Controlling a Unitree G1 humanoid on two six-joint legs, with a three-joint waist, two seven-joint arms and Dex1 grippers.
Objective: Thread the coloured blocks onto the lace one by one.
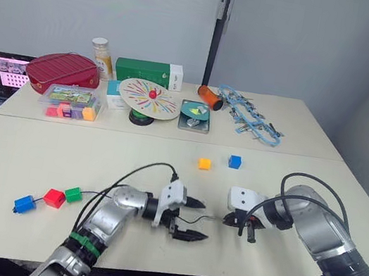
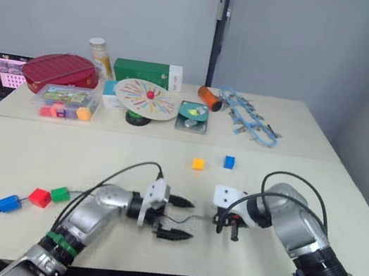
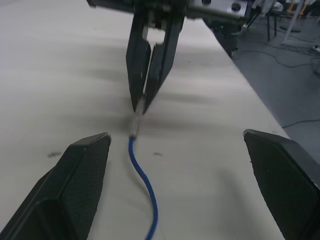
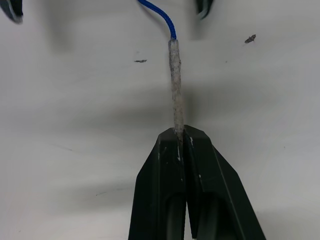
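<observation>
My right gripper (image 1: 230, 222) is shut on the pale stiff tip (image 4: 175, 85) of the lace (image 3: 142, 180), low over the table. Facing it, my left gripper (image 1: 193, 219) stands open, its fingers on either side of the blue cord without touching it. The lace runs back under my left arm toward a green block (image 1: 74, 194), a red block (image 1: 54, 197) and a blue block (image 1: 24, 203), which lie in a row at the front left. An orange-yellow block (image 1: 204, 164) and a second blue block (image 1: 235, 162) lie loose beyond the grippers.
Along the back of the table stand a red basket (image 1: 63, 69), a clear tray of pieces (image 1: 71, 103), a green box (image 1: 148, 72), a round disc toy (image 1: 149, 99), a small tin (image 1: 195, 115) and a light-blue chain tangle (image 1: 249, 117). A laptop (image 1: 8, 70) sits off the left edge.
</observation>
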